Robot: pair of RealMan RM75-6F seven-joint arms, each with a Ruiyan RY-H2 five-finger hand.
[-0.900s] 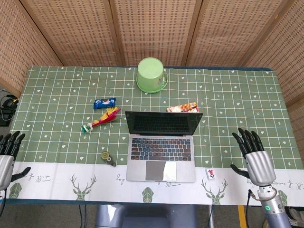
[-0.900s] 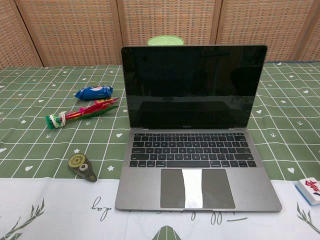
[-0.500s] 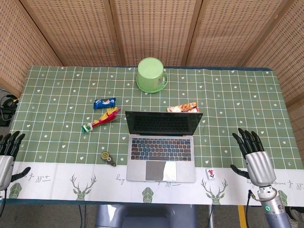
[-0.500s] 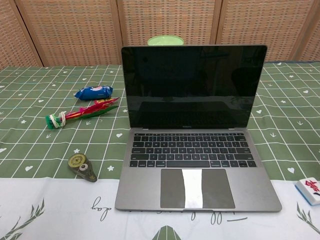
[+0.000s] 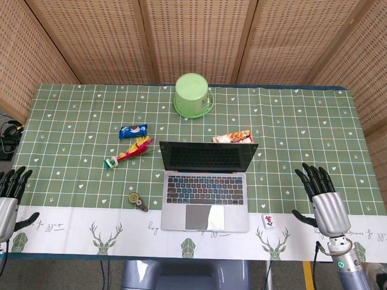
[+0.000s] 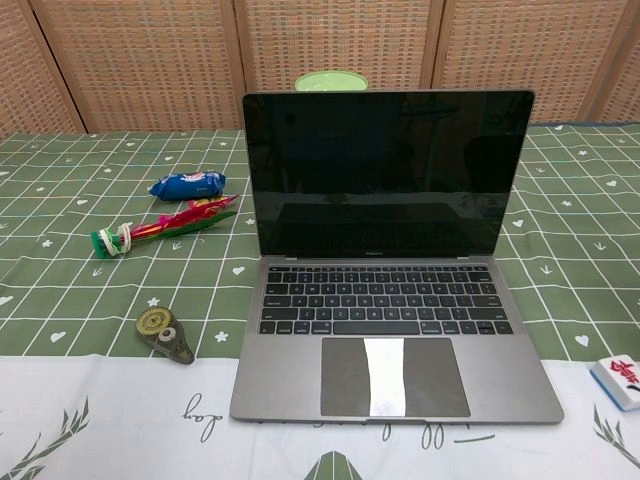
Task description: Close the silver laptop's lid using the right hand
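Note:
The silver laptop (image 5: 205, 193) (image 6: 395, 370) sits open at the front middle of the table, its dark screen (image 6: 388, 172) upright and facing me. My right hand (image 5: 321, 198) hovers at the table's front right, well to the right of the laptop, fingers apart and holding nothing. My left hand (image 5: 8, 199) hovers at the front left edge, fingers spread and empty. Neither hand appears in the chest view.
A green cup (image 5: 192, 95) stands behind the laptop. A snack packet (image 5: 233, 138) lies behind the screen. A blue packet (image 5: 133, 130), a red-and-green toy (image 5: 128, 152) and a tape dispenser (image 5: 137, 201) lie to the left. A mahjong tile (image 5: 268, 221) lies right of the laptop.

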